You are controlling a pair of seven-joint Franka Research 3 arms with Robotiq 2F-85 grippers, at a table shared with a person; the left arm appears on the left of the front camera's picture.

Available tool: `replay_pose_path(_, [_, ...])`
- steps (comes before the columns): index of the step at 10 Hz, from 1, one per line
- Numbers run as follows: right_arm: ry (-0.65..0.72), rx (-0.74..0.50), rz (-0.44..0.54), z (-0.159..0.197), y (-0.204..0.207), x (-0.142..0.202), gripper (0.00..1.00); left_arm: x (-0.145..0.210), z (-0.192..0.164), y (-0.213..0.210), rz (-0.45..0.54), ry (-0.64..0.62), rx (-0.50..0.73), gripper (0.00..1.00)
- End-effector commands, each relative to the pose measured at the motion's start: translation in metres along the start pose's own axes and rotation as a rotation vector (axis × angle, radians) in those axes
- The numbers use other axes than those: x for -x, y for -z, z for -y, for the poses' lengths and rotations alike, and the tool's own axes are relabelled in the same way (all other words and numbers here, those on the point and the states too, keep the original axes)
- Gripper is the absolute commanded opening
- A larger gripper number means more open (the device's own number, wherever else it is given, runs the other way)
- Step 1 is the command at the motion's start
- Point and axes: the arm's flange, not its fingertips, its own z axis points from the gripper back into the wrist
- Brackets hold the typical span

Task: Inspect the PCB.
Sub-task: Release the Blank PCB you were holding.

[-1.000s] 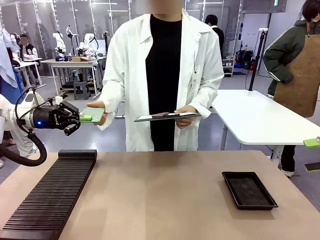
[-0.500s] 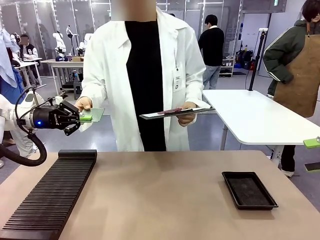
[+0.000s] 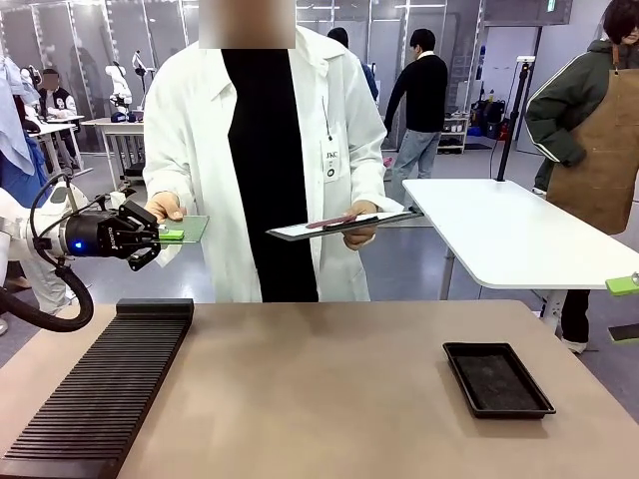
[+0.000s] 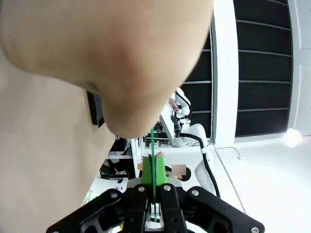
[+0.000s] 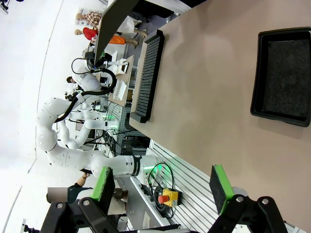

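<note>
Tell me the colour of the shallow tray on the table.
The tray is black, best seen in the front view.

Smooth, matt tan bench (image 3: 329, 399). The tray (image 3: 497, 379) is dull black plastic with a rough-looking floor; the rack (image 3: 100, 389) is ribbed and black — also matt. The PCB (image 3: 192, 229) looks thin, smooth, dull green. Left pincer (image 3: 172, 236): black plastic, green pads (image 4: 147, 170). The person's coat (image 3: 190, 140) is white cloth.

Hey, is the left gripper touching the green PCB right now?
Touching. The left wrist view shows the left gripper with its jaws shut on the PCB, which is seen edge-on and clamped between them with no gap.
</note>
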Motion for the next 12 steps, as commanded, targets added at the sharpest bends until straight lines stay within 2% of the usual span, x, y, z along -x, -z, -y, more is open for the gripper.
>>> replay_pose_path(1, [-0.018,-0.006,-0.005,-0.0001,-0.0028,-0.0005,1.0,0.0002,0.0029,-0.0003,0.004,0.0,-0.013,0.0])
replay_pose_path(5, [-0.018,-0.006,-0.005,-0.0001,-0.0028,-0.0005,1.0,0.0002,0.0029,-0.0003,0.004,0.0,-0.013,0.0])
replay_pose_path(6, [-0.018,-0.006,-0.005,-0.0001,-0.0028,-0.0005,1.0,0.0,0.0,-0.0001,0.0,0.0,0.0,0.03])
replay_pose_path(7, [-0.018,-0.006,-0.005,-0.0001,-0.0028,-0.0005,1.0,0.0018,0.0013,0.0003,-0.028,0.004,0.007,0.37])
replay_pose_path(8, [-0.018,-0.006,-0.005,-0.0001,-0.0028,-0.0005,1.0,0.0018,0.0019,0.0004,-0.016,0.0,0.003,0.37])
replay_pose_path(9, [-0.018,-0.006,-0.005,-0.0001,-0.0028,-0.0005,1.0,0.0016,0.0023,0.0,-0.01,-0.001,0.003,0.72])
replay_pose_path(10, [-0.018,-0.006,-0.005,-0.0001,-0.0028,-0.0005,1.0,0.0018,0.0019,0.0004,-0.011,-0.004,-0.001,0.41])
replay_pose_path(11, [-0.018,-0.006,-0.005,-0.0001,-0.0028,-0.0005,1.0,0.0019,0.0015,0.0012,-0.012,-0.009,-0.006,1.0])
replay_pose_path(12, [-0.018,-0.006,-0.005,-0.0001,-0.0028,-0.0005,1.0,0.0019,0.0014,0.0017,-0.017,-0.009,-0.005,0.74])
